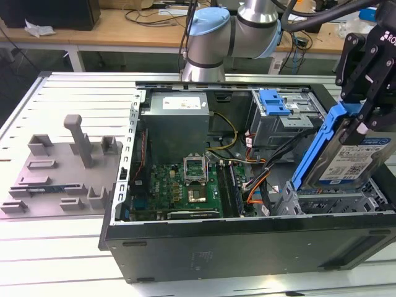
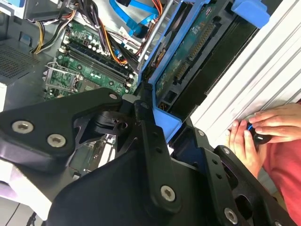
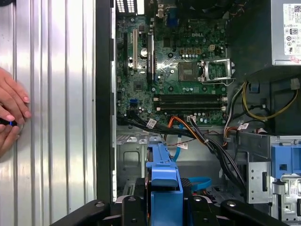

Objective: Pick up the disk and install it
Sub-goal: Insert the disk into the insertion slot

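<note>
Above the metal drive cage, at the exterior view's right of the open computer case, the gripper holds the disk. Its jaws are closed narrow on 1 end of the disk's blue plastic frame. The disk hangs steeply tilted with its lower end close to the cage rim. I cannot tell whether it touches.

The grip looks like the weak point. All the weight hangs from 1 end of a plastic frame, so a knock against the cage wall could twist the disk in the jaws or drop it. At this tilt a corner could jam on the rim rather than slide in. A bundle of orange and black cables runs just beside the cage and could get pinched or dragged under the disk. The circuit board lies near enough to be hit by a falling disk.

The case sits on a pale ribbed metal table. A grey fixture plate with upright posts lies at the exterior view's left. A person's 2 hands rest on the table beside the case, within reach of any sideways swing. Wooden benches with loose wires stand behind.
</note>
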You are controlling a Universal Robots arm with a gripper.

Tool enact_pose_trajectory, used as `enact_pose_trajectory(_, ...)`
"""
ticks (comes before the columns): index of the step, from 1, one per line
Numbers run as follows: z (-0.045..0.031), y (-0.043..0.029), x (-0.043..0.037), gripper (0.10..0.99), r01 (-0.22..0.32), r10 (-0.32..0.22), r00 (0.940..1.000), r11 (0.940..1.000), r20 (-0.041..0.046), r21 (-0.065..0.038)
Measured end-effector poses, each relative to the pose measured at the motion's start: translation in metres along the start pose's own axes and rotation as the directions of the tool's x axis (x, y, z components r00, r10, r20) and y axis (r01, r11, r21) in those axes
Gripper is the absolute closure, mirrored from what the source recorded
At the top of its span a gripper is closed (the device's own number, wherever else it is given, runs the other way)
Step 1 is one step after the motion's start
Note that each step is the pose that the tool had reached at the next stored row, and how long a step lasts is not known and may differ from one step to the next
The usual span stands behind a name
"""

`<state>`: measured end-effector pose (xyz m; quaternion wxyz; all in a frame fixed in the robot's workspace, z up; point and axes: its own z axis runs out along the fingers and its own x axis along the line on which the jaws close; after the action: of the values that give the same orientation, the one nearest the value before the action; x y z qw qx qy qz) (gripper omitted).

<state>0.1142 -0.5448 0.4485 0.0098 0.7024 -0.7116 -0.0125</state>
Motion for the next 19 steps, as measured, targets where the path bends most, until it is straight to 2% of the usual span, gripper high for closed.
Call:
enact_pose_trajectory(12,0.0122,-0.0004,0.0001,0.722,-0.001,0.001,1.0000,1.0000,0.0001,0.000)
enact_pose_trajectory(19,0.0301,-0.0010,0.0002,0.722,-0.001,0.001,1.0000,1.0000,0.0000,0.000)
